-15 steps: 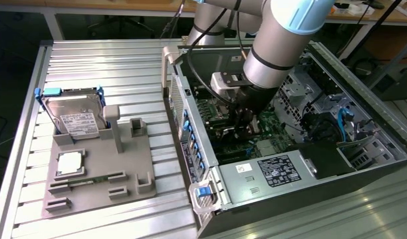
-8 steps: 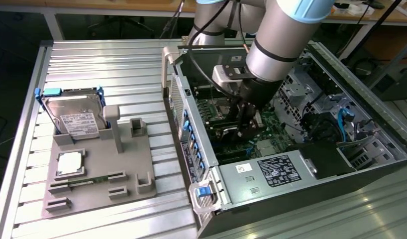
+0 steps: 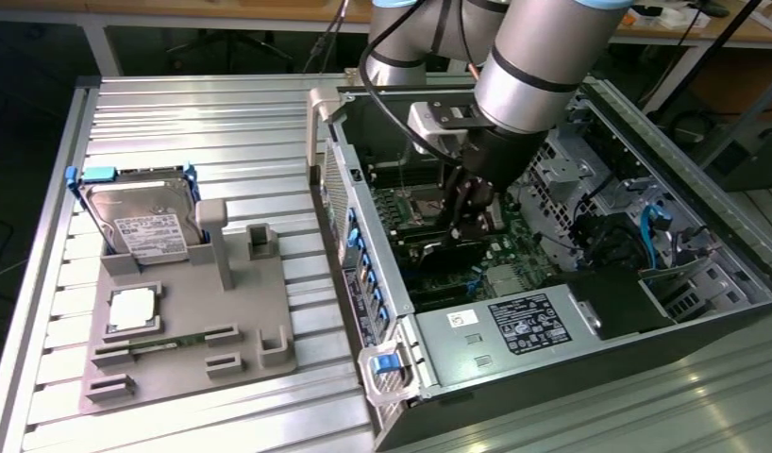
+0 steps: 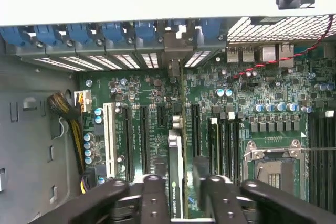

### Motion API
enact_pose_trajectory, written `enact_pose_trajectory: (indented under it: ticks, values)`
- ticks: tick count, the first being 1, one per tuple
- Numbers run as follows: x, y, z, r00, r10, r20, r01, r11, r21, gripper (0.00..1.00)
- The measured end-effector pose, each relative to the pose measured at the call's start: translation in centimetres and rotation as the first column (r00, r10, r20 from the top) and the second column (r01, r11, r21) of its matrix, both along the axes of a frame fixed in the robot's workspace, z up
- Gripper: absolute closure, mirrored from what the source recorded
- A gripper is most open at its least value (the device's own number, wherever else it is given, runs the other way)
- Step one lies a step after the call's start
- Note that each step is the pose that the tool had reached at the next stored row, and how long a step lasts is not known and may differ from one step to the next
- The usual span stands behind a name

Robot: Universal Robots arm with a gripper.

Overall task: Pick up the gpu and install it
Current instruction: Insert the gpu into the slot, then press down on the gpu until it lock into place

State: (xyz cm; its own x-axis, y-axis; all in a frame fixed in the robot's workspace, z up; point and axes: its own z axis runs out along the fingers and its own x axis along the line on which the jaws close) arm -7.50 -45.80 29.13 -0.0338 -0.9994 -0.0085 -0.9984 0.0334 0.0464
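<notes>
The gpu stands on edge in a long slot of the green motherboard, with its metal bracket end toward the rear slot covers. My gripper straddles its top edge, one black finger on each side, open around the card. In the exterior view my gripper reaches down into the open computer case, and the gpu shows as a dark card just under the fingertips.
A grey fixture on the slatted table at the exterior view's left holds a hard drive with blue rails and a RAM stick. Beside the gpu are the CPU socket, a yellow-black cable bundle and the power supply.
</notes>
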Motion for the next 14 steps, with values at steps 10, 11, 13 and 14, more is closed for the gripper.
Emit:
enact_pose_trajectory:
  ticks: [10,11,13,14]
  values:
    - [0.00,0.00,0.00,1.0000,0.000,0.0000,0.000,1.0000,-0.0001,0.89]
    - [0.00,0.00,0.00,1.0000,0.000,0.0000,0.000,1.0000,0.0000,0.89]
    - [0.00,0.00,0.00,1.0000,0.000,-0.0001,0.000,1.0000,-0.0001,0.89]
    - [0.00,0.00,0.00,1.0000,0.000,-0.0001,0.000,1.0000,-0.0001,0.89]
